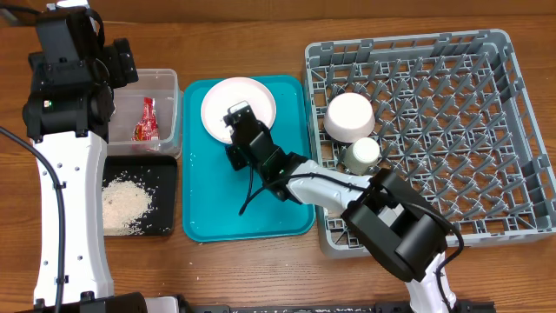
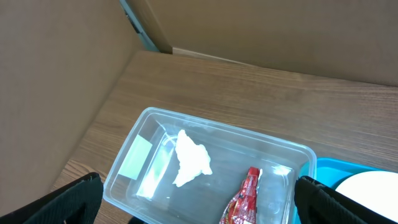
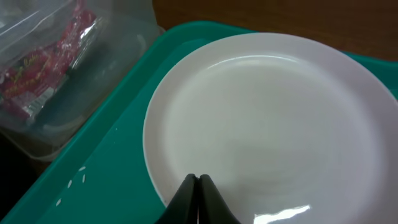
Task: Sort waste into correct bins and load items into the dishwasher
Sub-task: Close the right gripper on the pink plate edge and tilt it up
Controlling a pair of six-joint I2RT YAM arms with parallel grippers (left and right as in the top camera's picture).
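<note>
Pink, one plate [image 1: 239, 100] lies under the right gripper [image 3: 198, 180], closed tight. One red wrapper [image 1: 146, 120], lengthwise near-to-far, and one tissue [image 2: 191, 158] lie in the clear tub [image 2: 224, 129]; the left gripper [image 2: 199, 198] gapes empty.

The table [image 1: 261, 52] shows a matt, smooth wood grain. The clear tub [image 2: 205, 121] is thin, glossy, see-through plastic; inside it the tissue wad [image 2: 189, 163] is soft, crinkled matt paper and the snack wrapper [image 2: 244, 198] is shiny printed red film. The teal tray [image 3: 109, 162] is smooth plastic with a mild sheen. The plate [image 3: 267, 124] is smooth and glossy. The dish rack [image 1: 452, 113] is dull grey moulded plastic, the black tray [image 1: 165, 174] matt
</note>
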